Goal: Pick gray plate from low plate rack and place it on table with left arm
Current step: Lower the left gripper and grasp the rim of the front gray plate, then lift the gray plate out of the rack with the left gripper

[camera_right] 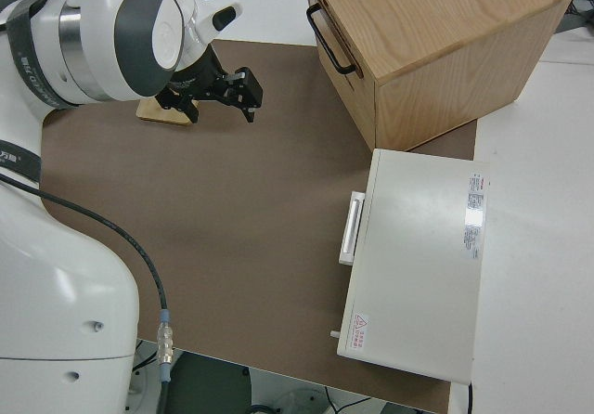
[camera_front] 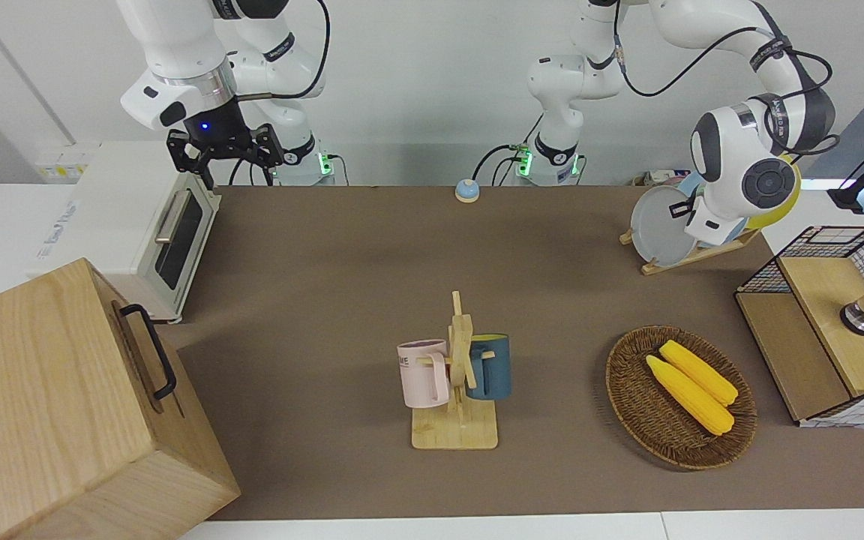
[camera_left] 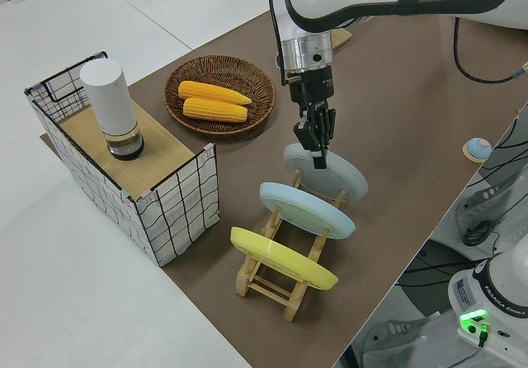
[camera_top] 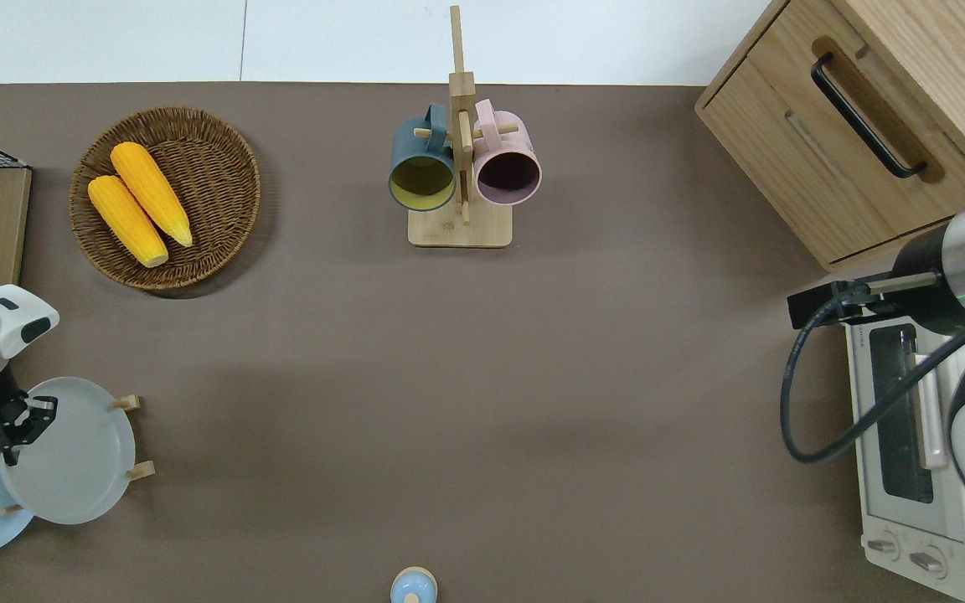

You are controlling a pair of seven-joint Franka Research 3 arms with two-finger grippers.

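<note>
The gray plate stands on edge in the low plate rack, at the left arm's end of the table. It sits in the rack's slot toward the table's middle. My left gripper points down at the plate's upper rim and touches it. My right gripper is open and empty; that arm is parked.
A light-blue plate and a yellow plate stand in the same rack. A wicker basket with corn, a wire crate, a mug stand, a toaster oven, a wooden cabinet and a bell are on the table.
</note>
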